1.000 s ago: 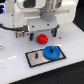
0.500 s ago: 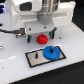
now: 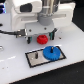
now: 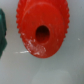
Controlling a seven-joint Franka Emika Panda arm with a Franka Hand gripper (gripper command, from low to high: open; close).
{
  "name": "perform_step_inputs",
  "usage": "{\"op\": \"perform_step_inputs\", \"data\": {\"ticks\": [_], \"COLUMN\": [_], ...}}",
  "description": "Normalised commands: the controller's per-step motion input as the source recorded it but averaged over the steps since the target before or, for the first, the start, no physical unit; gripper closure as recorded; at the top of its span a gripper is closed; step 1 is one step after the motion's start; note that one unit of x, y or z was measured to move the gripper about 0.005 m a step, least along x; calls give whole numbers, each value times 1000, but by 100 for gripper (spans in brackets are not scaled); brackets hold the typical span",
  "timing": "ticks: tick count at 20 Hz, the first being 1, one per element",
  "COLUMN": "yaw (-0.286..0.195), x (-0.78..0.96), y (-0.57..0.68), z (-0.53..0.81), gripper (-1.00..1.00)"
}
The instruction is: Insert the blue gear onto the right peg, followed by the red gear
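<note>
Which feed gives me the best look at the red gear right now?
The wrist view: the red gear fills the frame, showing its teeth and centre hole. The exterior view shows it small and blurred beneath the gripper, behind the blue gear on the plate.

Bright, even light; both views soft, perhaps slightly blurred.

White arm seen lowered over the table, wrist pointed straight down, gripper carried just above the surface, fingers open around the red gear, jaws largely hidden.
</note>
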Motion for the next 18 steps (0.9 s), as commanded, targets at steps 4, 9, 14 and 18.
{"op": "perform_step_inputs", "data": {"ticks": [4, 9, 14, 18], "yaw": [0, 0, 0, 0], "x": [-66, -79, 97, 299], "y": [17, 38, 3, 4], "z": [-31, -10, 390, 528], "gripper": [100, 100, 100, 100]}}
